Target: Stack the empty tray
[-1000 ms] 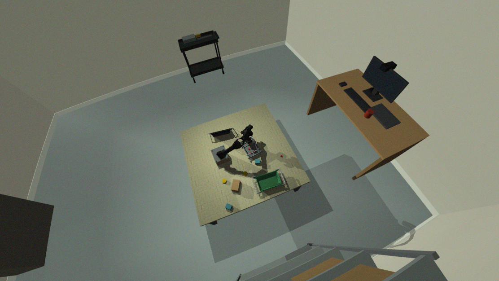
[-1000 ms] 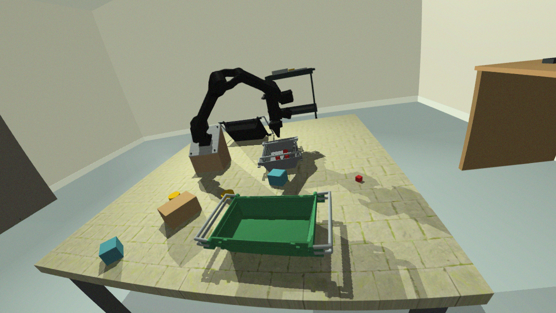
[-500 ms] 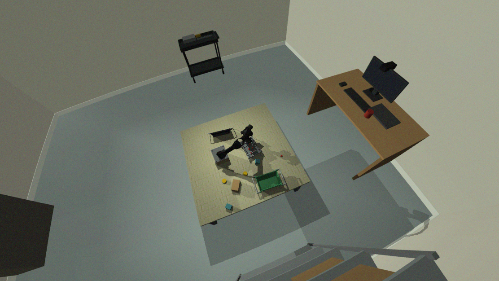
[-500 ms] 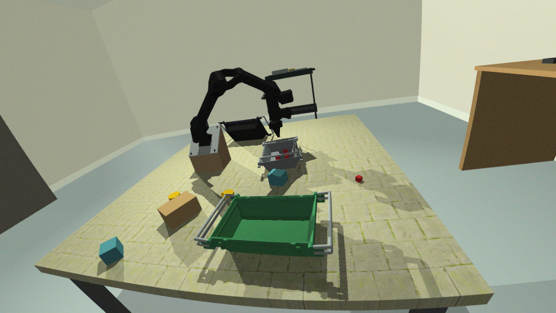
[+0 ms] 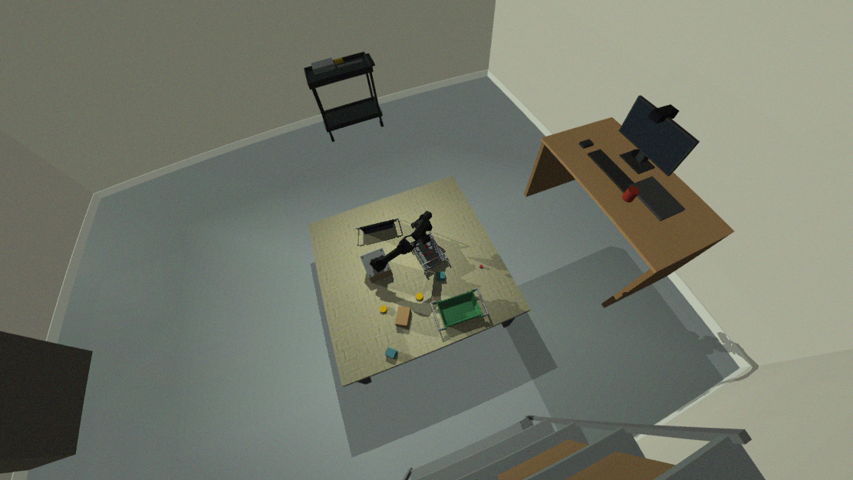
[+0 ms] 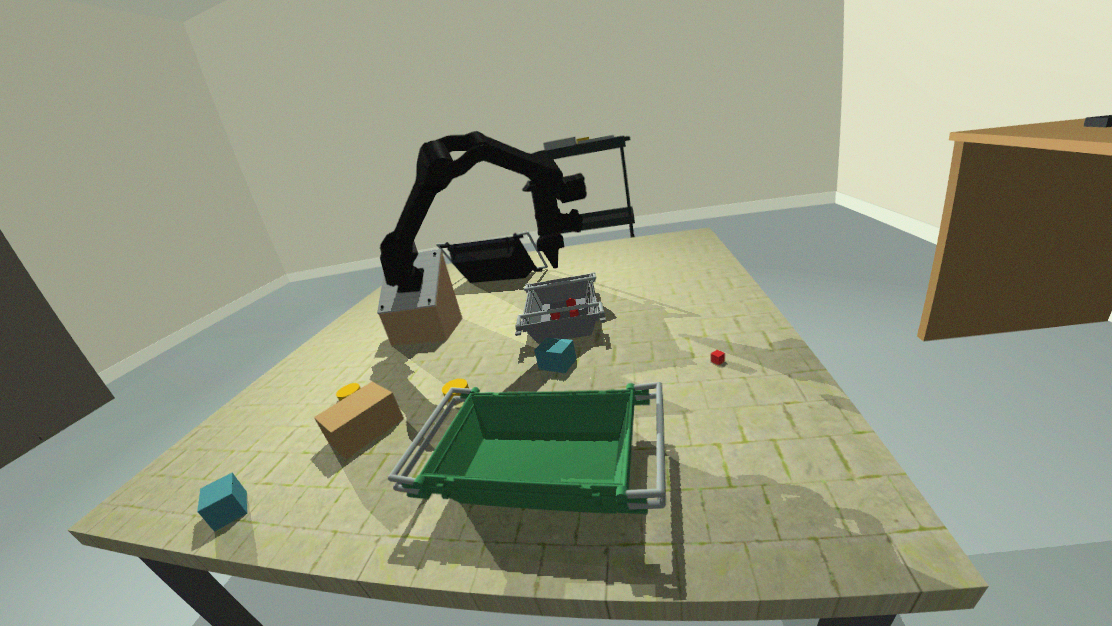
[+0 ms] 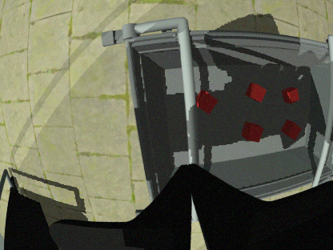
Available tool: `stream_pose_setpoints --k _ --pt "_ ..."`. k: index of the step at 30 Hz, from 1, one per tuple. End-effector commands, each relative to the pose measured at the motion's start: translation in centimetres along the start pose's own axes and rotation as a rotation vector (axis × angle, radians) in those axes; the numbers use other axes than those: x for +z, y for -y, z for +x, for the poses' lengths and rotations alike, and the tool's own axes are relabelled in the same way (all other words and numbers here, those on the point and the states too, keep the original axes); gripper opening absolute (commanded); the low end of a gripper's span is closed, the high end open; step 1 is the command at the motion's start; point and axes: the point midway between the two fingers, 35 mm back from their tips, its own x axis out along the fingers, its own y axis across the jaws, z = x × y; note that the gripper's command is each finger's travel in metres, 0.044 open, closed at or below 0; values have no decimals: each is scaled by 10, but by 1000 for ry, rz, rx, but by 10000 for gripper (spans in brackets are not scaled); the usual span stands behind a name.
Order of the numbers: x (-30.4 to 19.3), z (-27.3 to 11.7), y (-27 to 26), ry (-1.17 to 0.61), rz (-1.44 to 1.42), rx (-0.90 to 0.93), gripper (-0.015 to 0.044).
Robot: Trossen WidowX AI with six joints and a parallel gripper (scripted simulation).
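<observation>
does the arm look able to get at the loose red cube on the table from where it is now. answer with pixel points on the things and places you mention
Probably yes: the tool (image 6: 554, 264) (image 7: 188, 171) is shut and above the grey tray (image 6: 561, 323) (image 7: 240, 160), and nothing tall seems to stand between it and the cube (image 5: 481, 266) (image 6: 717, 356).

Office-like workroom: wooden desk (image 5: 638, 196) (image 6: 1019, 225) with monitor (image 5: 659, 136), keyboard (image 5: 610, 169); robot arm (image 5: 396, 253) (image 6: 420, 206) on table (image 5: 357, 351) (image 6: 778, 544).

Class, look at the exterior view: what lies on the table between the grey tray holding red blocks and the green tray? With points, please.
A teal block (image 5: 441, 276) (image 6: 555, 355) lies between them, nearer the grey tray (image 6: 561, 326), as the exterior and top views show.
</observation>
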Motion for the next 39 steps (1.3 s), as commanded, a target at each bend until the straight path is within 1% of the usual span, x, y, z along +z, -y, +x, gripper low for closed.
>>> stream_pose_setpoints --k 1,6,8,9,10,13,18,24,29,32,39 --pt "8 -47 -5 24 8 14 0" --pt "-1 -126 -1 22 8 14 0" --pt "-4 -136 0 21 8 13 0" --pt "-4 -136 0 21 8 13 0" --pt "1 -106 -6 17 -1 7 0" --pt "-13 -115 -49 25 26 30 0" --pt "-54 -128 -127 28 79 62 0" --pt "-129 -132 -215 18 155 75 0" --pt "-205 -122 -271 10 226 57 0" --pt "-232 -116 -285 9 252 46 0" --pt "-234 -115 -286 9 254 45 0"
